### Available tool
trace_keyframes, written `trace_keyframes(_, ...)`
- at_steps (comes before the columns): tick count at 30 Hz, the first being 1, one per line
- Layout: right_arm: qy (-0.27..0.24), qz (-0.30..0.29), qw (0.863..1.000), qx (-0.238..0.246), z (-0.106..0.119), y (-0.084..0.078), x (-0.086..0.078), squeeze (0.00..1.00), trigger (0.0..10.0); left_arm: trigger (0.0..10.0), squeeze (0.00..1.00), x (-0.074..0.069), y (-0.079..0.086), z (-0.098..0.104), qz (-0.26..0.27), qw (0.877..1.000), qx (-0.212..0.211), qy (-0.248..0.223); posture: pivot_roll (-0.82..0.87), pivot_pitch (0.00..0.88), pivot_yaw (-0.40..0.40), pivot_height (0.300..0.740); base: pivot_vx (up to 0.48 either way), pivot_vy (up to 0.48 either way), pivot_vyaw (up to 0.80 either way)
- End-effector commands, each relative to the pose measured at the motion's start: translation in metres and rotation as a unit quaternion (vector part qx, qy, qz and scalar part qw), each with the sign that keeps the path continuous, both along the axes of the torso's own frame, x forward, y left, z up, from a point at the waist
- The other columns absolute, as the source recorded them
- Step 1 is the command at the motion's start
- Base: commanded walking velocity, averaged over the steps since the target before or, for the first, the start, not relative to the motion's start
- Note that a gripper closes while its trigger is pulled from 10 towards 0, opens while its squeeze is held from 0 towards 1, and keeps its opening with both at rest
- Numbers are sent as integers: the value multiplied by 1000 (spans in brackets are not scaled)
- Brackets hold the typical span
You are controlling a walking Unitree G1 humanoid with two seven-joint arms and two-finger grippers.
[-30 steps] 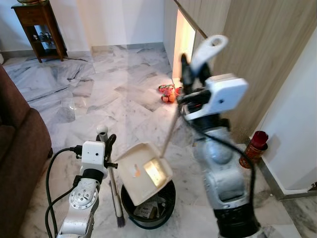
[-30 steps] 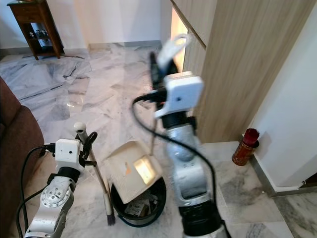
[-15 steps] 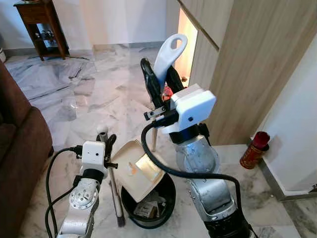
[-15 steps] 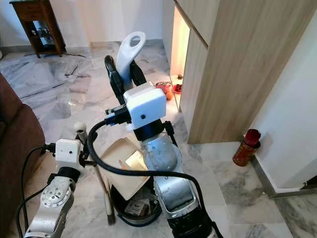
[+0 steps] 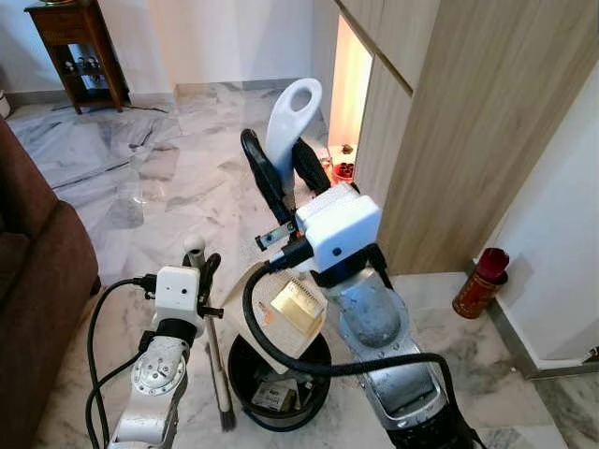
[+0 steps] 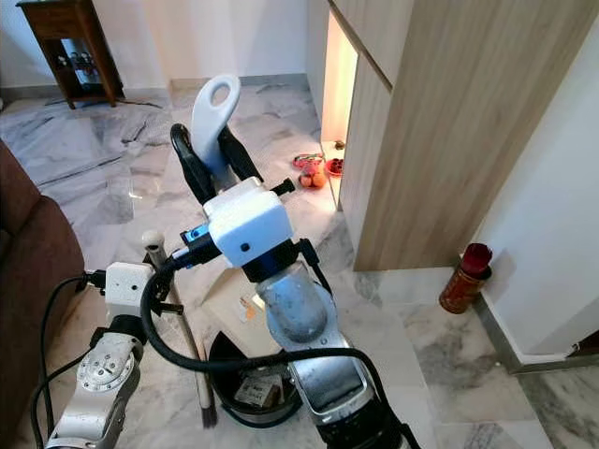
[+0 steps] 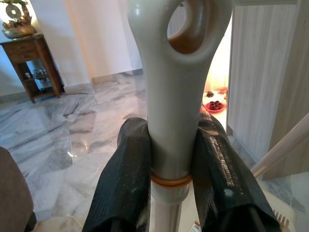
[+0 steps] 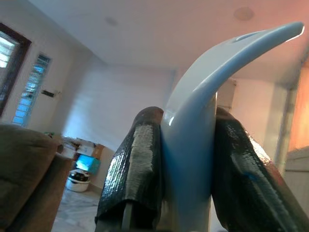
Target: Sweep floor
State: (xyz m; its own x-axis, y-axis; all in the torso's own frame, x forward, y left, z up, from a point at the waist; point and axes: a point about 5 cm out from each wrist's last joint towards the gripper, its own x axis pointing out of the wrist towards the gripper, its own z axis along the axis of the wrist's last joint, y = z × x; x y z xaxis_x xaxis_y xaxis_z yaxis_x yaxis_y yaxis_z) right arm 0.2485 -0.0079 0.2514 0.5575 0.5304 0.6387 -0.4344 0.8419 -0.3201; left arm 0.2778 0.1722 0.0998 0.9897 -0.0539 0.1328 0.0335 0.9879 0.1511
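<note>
Open grey-veined marble floor (image 5: 187,178) runs ahead to a dark wood side table (image 5: 75,47); brown sofa (image 5: 28,271) hems the left, wood-panel cabinet (image 5: 468,122) the right. One round black bin (image 5: 281,383), w/ the cream plastic dustpan (image 5: 285,318) tilted over it. Right claw (image 5: 281,168) clamps the dustpan's white looped handle (image 5: 293,122). Left claw (image 5: 198,267) grips 1 grey-handled brush (image 5: 217,360), bristles down beside the bin. One red bottle (image 5: 479,281) by the wall.

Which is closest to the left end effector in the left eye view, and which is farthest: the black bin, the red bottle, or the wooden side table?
From the left end effector:
1. Black bin, just below, right.
2. Red bottle, far right by the wall.
3. Wooden side table, far back-left corner.
</note>
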Motion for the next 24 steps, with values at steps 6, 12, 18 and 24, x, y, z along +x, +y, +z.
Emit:
trace_keyframes(6,-66,34,997,5,17,8,-22,0,10000,10000,0,1,0,11,-3,1000,6,-29,140,23,17,740,0,0,0)
trace_keyframes(12,-87,36,995,-15,18,11,-26,0,10000,10000,0,2,0,11,-4,1000,6,-29,139,22,17,740,0,0,0)
trace_keyframes(18,-38,51,997,37,19,8,-24,0,10000,10000,0,1,-1,11,-4,1000,6,-29,143,23,15,740,0,0,0)
trace_keyframes(24,-47,44,998,24,18,6,-23,0,10000,10000,0,2,-1,10,-4,1000,6,-29,141,23,15,740,0,0,0)
